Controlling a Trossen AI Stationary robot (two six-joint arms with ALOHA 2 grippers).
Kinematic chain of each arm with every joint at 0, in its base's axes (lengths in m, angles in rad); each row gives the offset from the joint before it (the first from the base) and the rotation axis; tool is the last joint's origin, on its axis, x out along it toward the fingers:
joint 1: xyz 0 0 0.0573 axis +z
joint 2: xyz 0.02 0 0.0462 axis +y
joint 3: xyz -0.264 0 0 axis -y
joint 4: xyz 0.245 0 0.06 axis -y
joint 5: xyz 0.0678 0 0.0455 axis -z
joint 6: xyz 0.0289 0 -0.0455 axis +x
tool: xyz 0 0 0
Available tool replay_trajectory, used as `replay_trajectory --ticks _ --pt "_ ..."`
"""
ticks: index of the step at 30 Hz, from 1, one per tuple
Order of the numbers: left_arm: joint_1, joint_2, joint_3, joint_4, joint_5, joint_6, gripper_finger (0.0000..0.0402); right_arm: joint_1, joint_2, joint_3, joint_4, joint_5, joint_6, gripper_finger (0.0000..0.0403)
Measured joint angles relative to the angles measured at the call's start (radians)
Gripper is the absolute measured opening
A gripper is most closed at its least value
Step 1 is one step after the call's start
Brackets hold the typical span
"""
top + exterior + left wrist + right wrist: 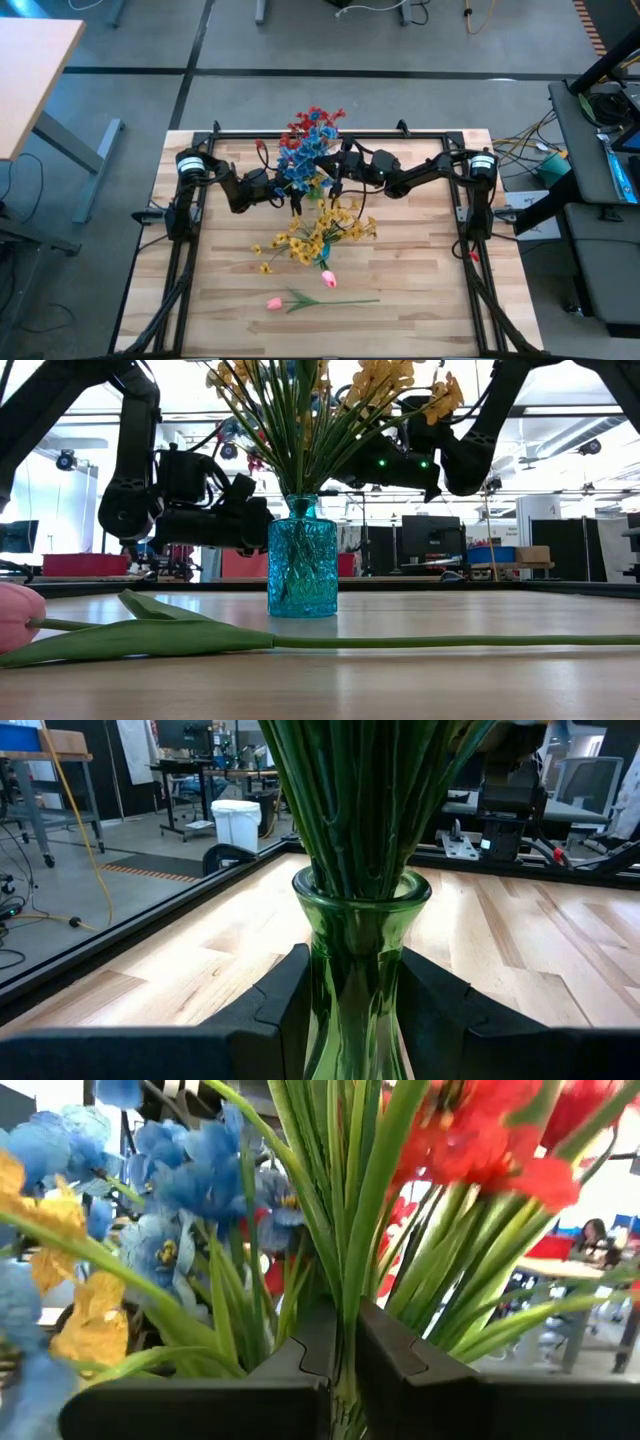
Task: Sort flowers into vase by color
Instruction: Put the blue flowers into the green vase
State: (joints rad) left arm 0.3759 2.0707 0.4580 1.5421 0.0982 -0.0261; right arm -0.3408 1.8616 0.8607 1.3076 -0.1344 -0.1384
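A green glass vase (pixel 352 935) stands at the table's far middle, full of stems with blue flowers (pixel 305 155) and red flowers (pixel 315 122). My left gripper (pixel 350 995) is shut on this vase. My right gripper (pixel 342 1355), higher up among the blooms, is shut on a green stem (pixel 352 1295). Nearer the front, a turquoise vase (pixel 302 565) holds the yellow flowers (pixel 320 228). A pink tulip (pixel 275 302) lies flat on the table near its front edge. Another pink bud (pixel 327 279) shows by the turquoise vase. My left gripper pinches the green vase just under its flared rim, at the neck (pixel 350 960), one finger (pixel 285 1000) on either side. The fingers come in level from the table's left. The vase stands upright. My right gripper pinches one thin green stem (pixel 350 1315) between its two fingers, below the red and blue blooms. It comes from the table's right, tipped a little upward, across the upright stem. The stem's lower end is hidden.
A black frame (pixel 330 134) runs round the wooden table. The tulip's long stem (pixel 450 642) and leaf (pixel 150 635) stretch across the front. Bare wood lies to the left and right of the vases.
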Motion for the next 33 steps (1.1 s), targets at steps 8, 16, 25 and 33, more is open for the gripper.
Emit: replay_trajectory --ticks 8,16,25,33 --pt "0.000 0.000 0.000 0.000 0.001 0.000 0.0105 0.002 0.001 -0.001 -0.066 -0.045 0.057 0.0017" --pt "0.000 0.000 0.000 0.000 0.002 -0.001 0.0105 0.002 0.002 -0.001 -0.173 -0.047 0.087 0.0017" --pt "0.000 0.000 0.000 0.001 0.002 -0.001 0.0105 0.002 0.002 -0.001 -0.238 -0.084 0.126 0.0017" --pt "-0.001 0.000 0.000 0.001 0.006 -0.001 0.0105 0.001 0.001 0.000 -0.292 -0.103 0.164 0.0018"
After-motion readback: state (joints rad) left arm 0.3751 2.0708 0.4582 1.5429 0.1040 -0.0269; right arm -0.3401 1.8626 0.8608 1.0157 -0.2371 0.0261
